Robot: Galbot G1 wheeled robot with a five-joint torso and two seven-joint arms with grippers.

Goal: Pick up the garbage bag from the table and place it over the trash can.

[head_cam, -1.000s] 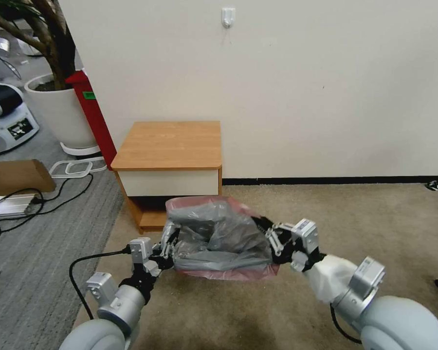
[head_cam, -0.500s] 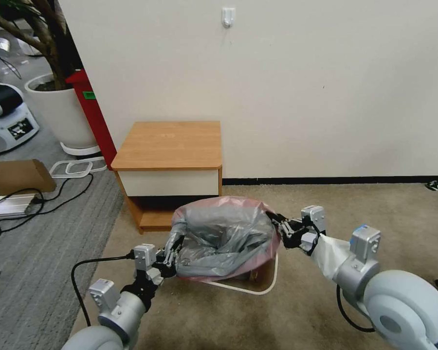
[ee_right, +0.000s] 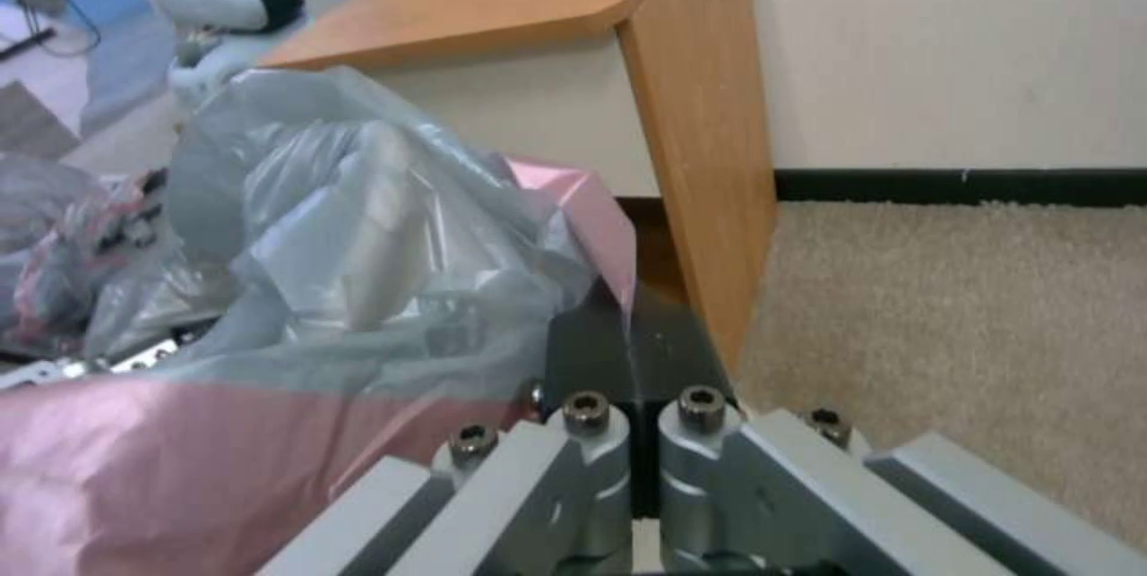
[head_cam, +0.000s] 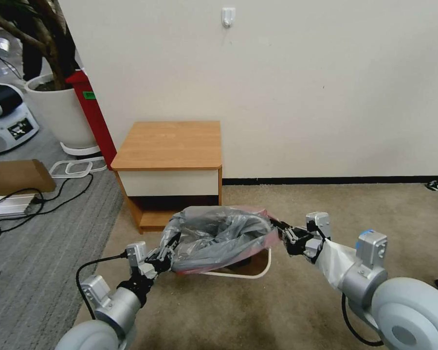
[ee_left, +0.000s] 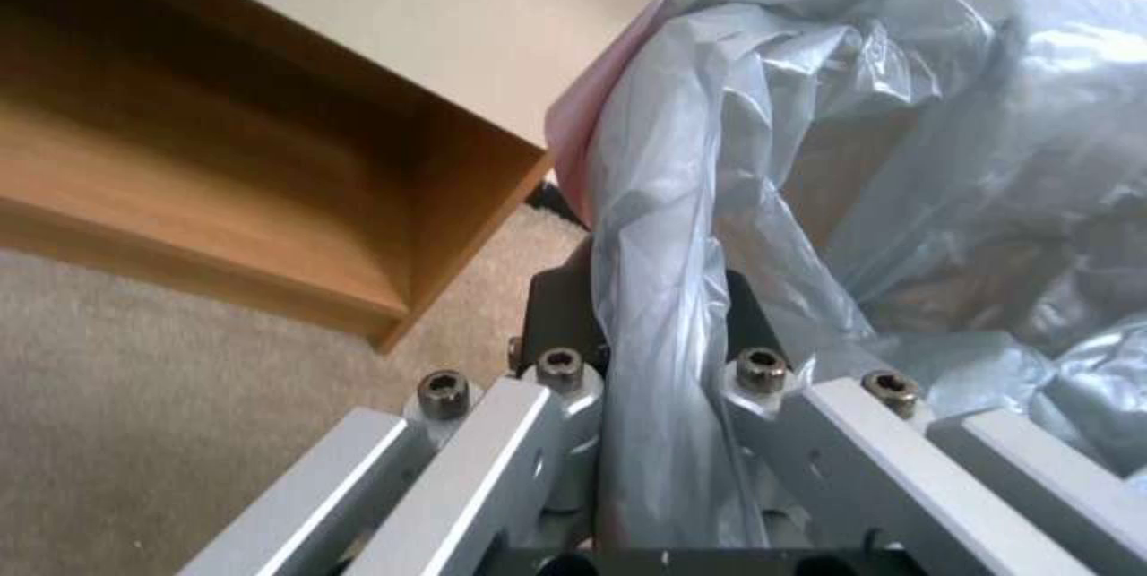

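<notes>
Low over the carpet, left gripper point(head_cam: 166, 253) clamped on the near-left edge of the garbage bag point(head_cam: 219, 236); a fold of grey film runs between its fingers point(ee_left: 562, 397) in the wrist view. Right gripper point(head_cam: 283, 232) pinches the bag's pinkish right edge. Bag stretched between them, just above the trash can point(head_cam: 258, 267), whose cream rim shows beneath. Wooden surface point(head_cam: 170, 145) stands behind, bare.

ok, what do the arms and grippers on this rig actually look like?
Both arms are light grey with rounded joint housings and boxy silver wrist modules. The left gripper and right gripper have black bodies with silver linkage bars and hex bolts. A black cable loops off the left arm; white wrap covers the right forearm.
</notes>
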